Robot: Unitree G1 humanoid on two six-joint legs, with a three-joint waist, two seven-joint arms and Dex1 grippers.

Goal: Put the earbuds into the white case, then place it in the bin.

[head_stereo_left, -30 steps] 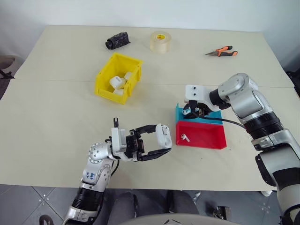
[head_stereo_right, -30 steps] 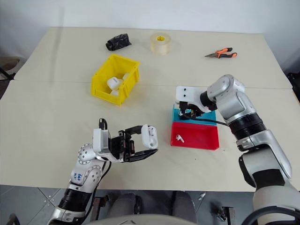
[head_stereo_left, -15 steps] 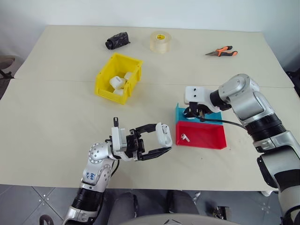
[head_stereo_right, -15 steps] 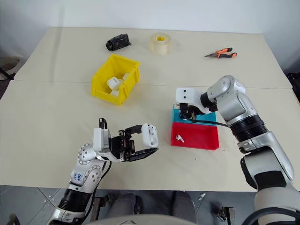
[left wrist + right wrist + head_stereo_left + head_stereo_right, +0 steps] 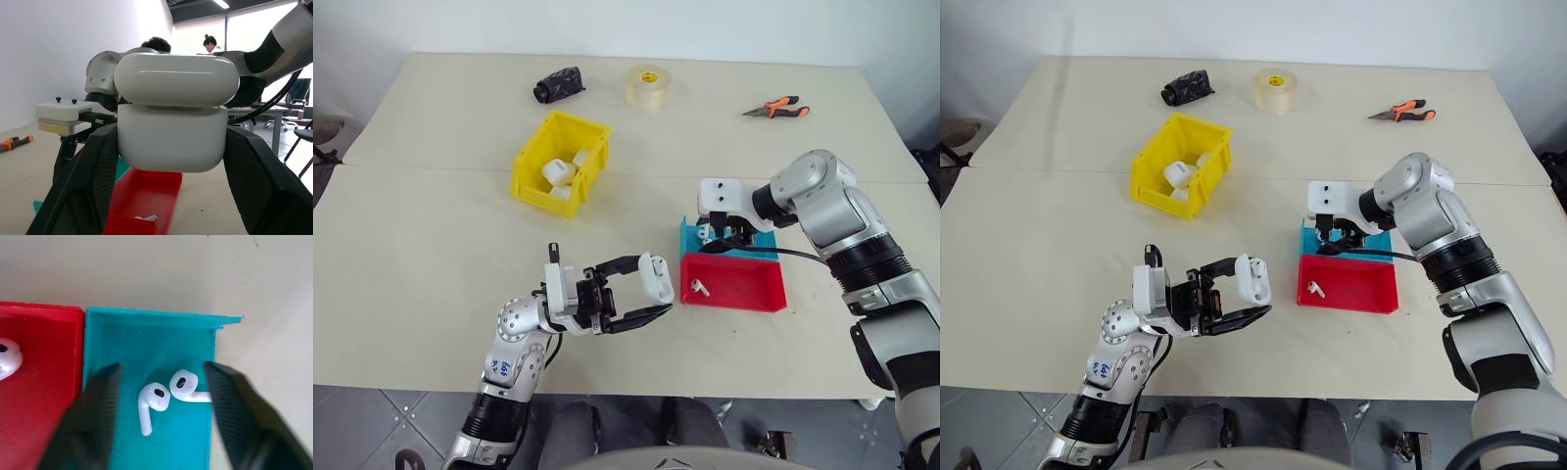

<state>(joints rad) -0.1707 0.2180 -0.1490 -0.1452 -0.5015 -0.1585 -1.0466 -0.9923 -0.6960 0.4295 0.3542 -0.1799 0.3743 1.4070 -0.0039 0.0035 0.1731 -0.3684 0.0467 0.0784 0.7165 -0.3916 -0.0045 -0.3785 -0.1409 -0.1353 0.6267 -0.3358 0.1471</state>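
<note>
**Colleague:** Where do we stand?

**Me:** My left gripper is clamped on the small glossy white charging case, held above the table, lid apparently ajar in the left wrist view. My right gripper hangs over the shallow teal tray, fingers spread around two tiny white stemmed earbuds, gripping neither.

**Colleague:** So nothing is loaded?

**Me:** I can't see inside the case. Another earbud lies in the shallow red tray.

**Colleague:** And the bin?

**Me:** The bright yellow plastic bin, well apart, already holds several white cases. I'd judge we're early: picking, inserting and binning remain.
</note>
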